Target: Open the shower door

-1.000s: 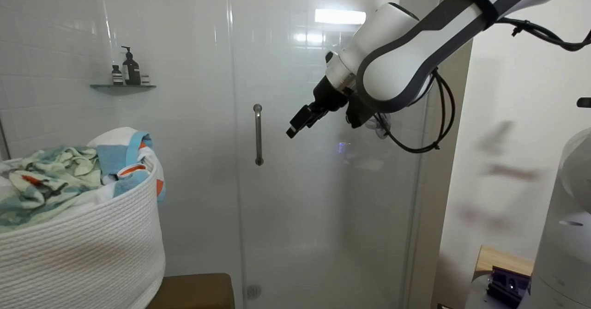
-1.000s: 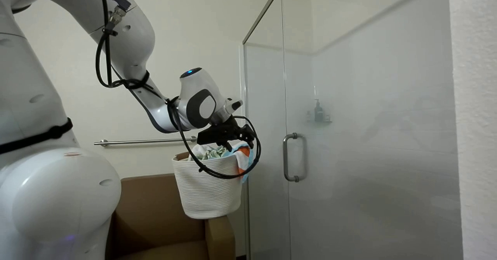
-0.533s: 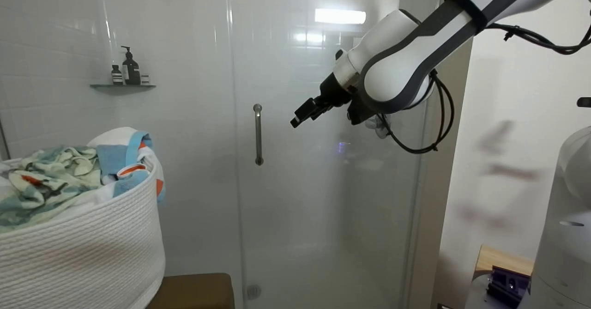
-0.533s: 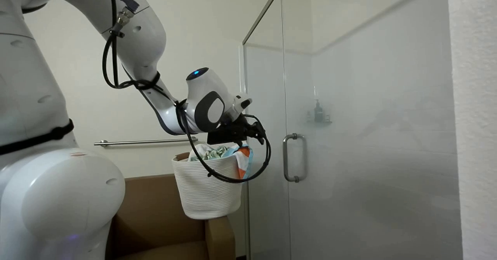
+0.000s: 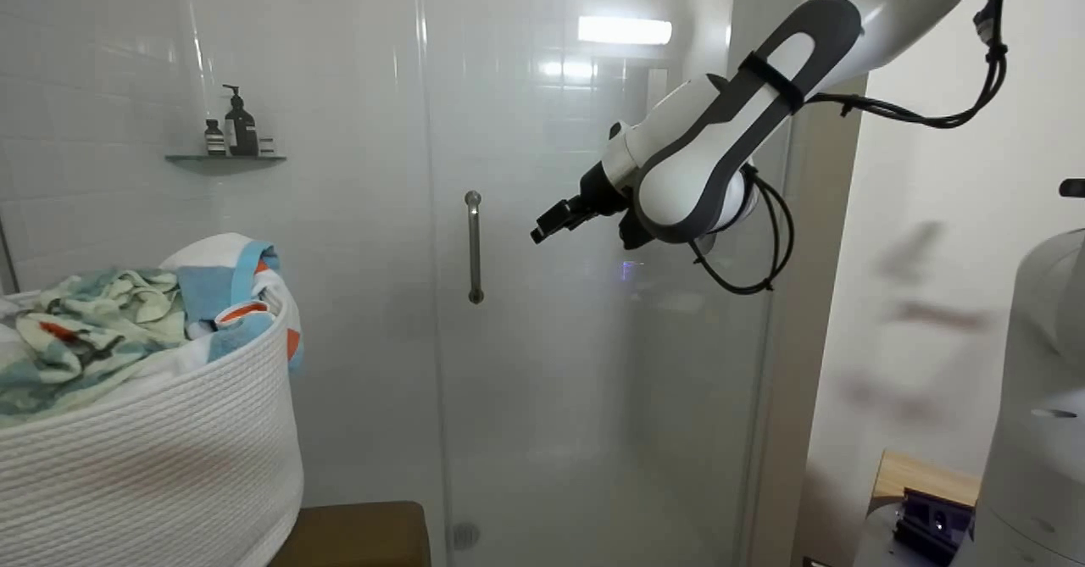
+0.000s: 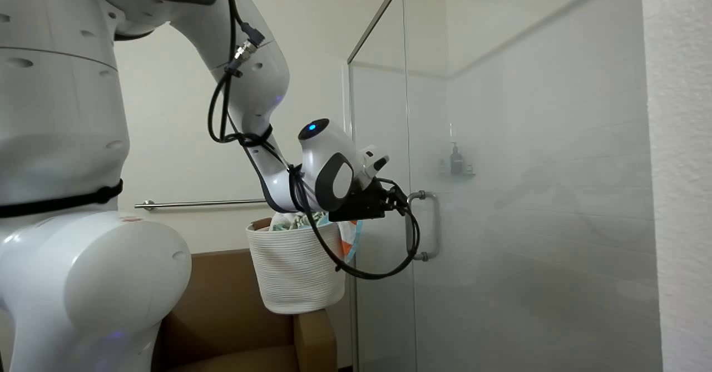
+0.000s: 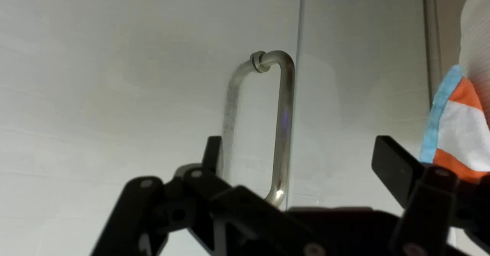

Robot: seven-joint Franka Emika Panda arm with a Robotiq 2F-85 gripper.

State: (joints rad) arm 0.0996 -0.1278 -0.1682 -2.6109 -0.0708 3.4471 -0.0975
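— There's the shower door (image 5: pixel 593 355), a tall sheet of glass, closed, lined up beside the fixed panel (image 6: pixel 384 305)!
— Its metal handle (image 7: pixel 284 126)?
— Upright on the glass, and near it, not touching, hangs the end effector (image 7: pixel 299 154), two fingers (image 7: pixel 394 168) spread wide!

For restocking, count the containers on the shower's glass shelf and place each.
3, on the shelf in both exterior views: a pump bottle, a smaller bottle to its left and a low container to its right. Others may hide behind.
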